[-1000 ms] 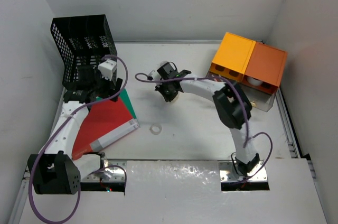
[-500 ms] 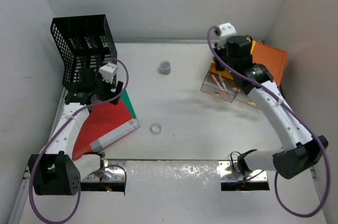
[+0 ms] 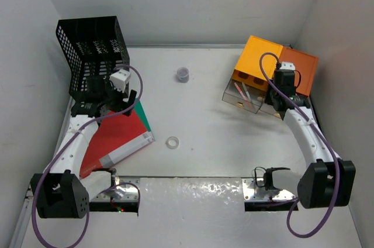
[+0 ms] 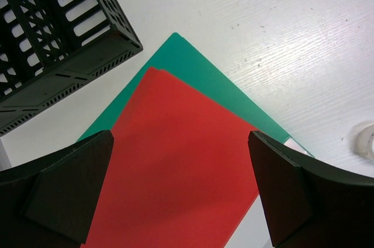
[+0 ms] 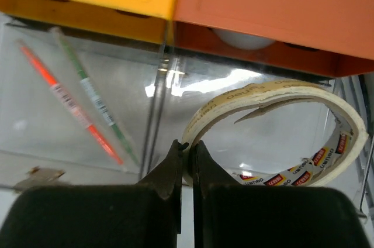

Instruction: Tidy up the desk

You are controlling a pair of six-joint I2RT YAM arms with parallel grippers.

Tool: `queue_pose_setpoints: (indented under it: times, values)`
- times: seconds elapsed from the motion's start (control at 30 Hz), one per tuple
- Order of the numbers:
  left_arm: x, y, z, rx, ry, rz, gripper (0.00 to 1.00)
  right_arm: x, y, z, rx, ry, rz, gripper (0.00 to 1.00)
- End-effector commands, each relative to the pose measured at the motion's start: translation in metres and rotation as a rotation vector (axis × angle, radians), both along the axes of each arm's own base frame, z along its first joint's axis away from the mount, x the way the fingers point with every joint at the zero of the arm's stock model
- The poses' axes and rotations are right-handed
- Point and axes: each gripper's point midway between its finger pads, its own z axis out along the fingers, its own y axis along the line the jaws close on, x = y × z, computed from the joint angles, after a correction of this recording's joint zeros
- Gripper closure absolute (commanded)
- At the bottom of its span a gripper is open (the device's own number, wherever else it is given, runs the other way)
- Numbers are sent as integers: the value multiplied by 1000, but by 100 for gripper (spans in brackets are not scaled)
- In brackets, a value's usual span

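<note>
The white desk (image 3: pixel 204 113), walled in white, spreads beneath two robot arms. At right, the right gripper (image 5: pixel 186 154) has its fingers pressed together on the thin wall of a masking tape roll (image 5: pixel 280 90), held over the open clear drawer (image 5: pixel 234 80) of an orange box (image 3: pixel 301 69). The neighbouring yellow box (image 3: pixel 257 61) shows a red pen (image 5: pixel 64 99) and a green pen (image 5: pixel 93 96) in its own pulled-out drawer. At left, the left gripper (image 4: pixel 181 166) hangs with fingers spread wide above a red folder (image 4: pixel 175 125) lying on a green folder (image 4: pixel 204 72), near a black mesh rack (image 3: pixel 93 49). A small cup (image 3: pixel 183 75) and a clear tape ring (image 3: pixel 172 142) sit well apart at mid-desk.
</note>
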Motion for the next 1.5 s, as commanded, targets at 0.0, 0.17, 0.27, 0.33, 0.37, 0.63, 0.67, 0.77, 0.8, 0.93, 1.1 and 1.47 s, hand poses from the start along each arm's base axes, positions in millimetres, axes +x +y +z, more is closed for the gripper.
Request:
queue_pose_setpoints:
  times: [0.0, 0.17, 0.27, 0.33, 0.37, 0.63, 0.67, 0.77, 0.8, 0.93, 1.1, 1.47]
  values:
    - [6, 2, 17, -1, -73, -5, 0, 8, -18, -11, 61, -56, -98, 100]
    - [7, 1, 14, -5, -69, -8, 0, 11, -23, -25, 150, -81, -163, 100]
    - [8, 1, 12, -3, -60, -10, 1, 17, -25, -21, 165, -118, -183, 100]
    - [8, 1, 12, -4, -61, -9, 0, 22, -24, -22, 165, -103, -178, 100]
    - [8, 1, 14, -4, -64, -9, 0, 26, -24, -17, 169, -99, -171, 100]
    - [8, 5, 18, 15, -81, 4, 0, 35, -13, -29, 248, -76, -160, 98]
    - [8, 5, 20, 15, -85, 4, 0, 35, -14, -30, 249, -72, -164, 98]
    - [8, 6, 23, 19, -94, 7, 1, 33, -14, -35, 238, -57, -154, 71]
    - [8, 6, 23, 20, -96, 8, 0, 33, -14, -35, 238, -53, -147, 62]
    - [9, 5, 25, 15, -97, 4, 0, 38, -8, -23, 225, -45, -65, 50]
    - [8, 4, 21, 12, -85, -4, 1, 44, -8, 19, 174, -103, 6, 39]
    - [7, 3, 17, 8, -65, -3, 0, 39, 102, 168, 20, -488, 486, 31]
